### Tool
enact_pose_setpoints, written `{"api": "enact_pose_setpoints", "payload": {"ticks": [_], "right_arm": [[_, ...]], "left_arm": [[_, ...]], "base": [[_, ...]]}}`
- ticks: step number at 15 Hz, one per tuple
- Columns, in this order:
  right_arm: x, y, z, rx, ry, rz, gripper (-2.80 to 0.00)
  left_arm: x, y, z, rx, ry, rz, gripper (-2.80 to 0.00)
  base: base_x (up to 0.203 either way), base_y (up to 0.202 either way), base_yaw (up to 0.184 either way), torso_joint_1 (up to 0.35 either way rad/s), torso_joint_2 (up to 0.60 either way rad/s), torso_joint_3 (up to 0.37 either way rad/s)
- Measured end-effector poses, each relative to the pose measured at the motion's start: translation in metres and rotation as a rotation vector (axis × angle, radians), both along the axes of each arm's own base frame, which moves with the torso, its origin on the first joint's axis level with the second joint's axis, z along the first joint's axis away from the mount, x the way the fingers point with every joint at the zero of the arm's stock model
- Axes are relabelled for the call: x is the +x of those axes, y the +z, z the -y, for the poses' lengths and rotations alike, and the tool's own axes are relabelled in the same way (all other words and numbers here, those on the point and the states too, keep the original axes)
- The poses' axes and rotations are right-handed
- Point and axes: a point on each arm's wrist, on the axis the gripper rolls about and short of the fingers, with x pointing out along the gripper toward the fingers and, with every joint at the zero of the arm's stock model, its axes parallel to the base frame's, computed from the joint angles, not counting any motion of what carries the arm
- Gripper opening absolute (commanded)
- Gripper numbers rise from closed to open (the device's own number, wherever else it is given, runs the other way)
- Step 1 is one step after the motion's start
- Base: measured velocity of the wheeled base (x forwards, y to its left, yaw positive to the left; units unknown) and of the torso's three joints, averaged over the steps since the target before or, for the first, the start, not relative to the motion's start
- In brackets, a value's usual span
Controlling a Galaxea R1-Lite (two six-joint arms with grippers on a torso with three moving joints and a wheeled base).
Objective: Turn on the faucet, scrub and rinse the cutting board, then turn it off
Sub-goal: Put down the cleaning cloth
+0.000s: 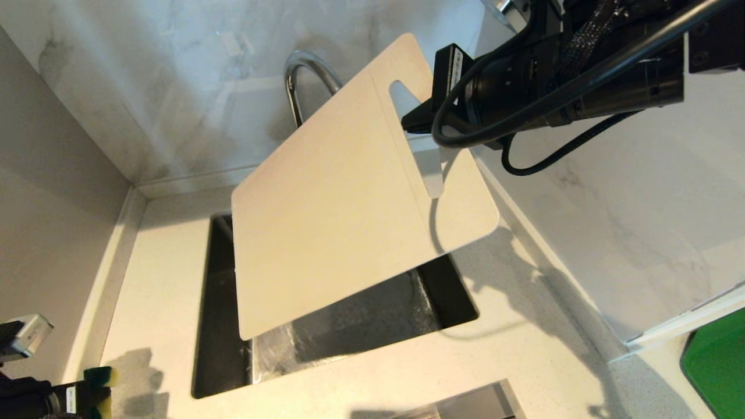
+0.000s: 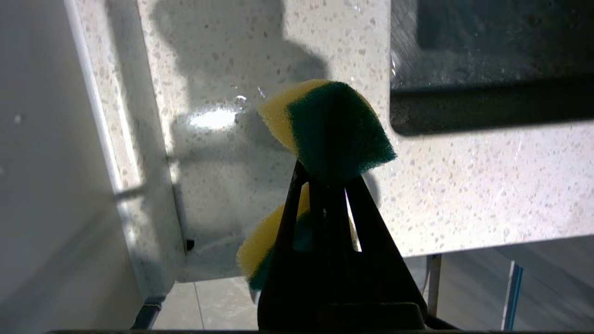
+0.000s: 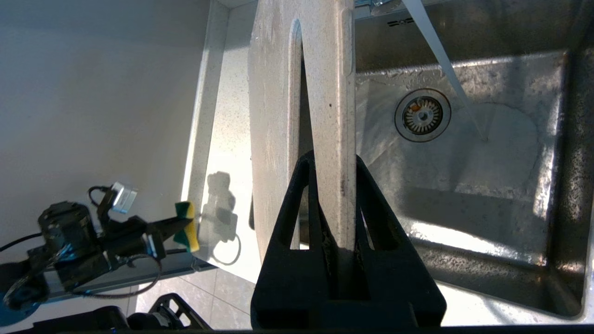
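The pale beige cutting board hangs tilted over the sink, its handle slot uppermost. My right gripper is shut on the strip beside that slot; its wrist view shows both fingers clamping the board at the gripper. Behind the board rises the arch of the chrome faucet. A stream of water runs into the basin. My left gripper is low at the near left, off the counter's front corner, shut on a yellow and green sponge that sticks out past the gripper.
The dark steel sink is set into a speckled white counter, with its drain toward the back. Walls close in at the left, back and right. A green slab lies at the far right. A metal edge shows at the near side.
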Motion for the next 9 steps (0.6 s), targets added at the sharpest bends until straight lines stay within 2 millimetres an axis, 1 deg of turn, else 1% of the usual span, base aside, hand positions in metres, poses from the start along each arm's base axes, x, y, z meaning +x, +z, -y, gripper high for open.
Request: {"api": "enact_pose_setpoints", "payload": {"ticks": [3,4,9], "right_arm": [[0.001,-0.001,0.001,-0.001,-0.005,-0.002,-2.80],[0.001,-0.001,0.002,-0.001,-0.008,-0.002,-2.80],[0.002,-0.001,0.002,-0.002,-0.010,-0.003,-2.80]], "left_arm": [[0.013,0.000,0.000,0.001,0.001,-0.021,-2.80],[0.015,-0.001,0.000,0.001,0.003,-0.030,0.00],[0.026,-0.001,-0.004,0.002,0.030,-0.042,0.00]], "base": [[0.000,0.000,0.000,0.000,0.00,0.000],[0.000,0.000,0.000,0.000,0.00,0.000],[0.000,0.000,0.000,0.000,0.00,0.000]]}}
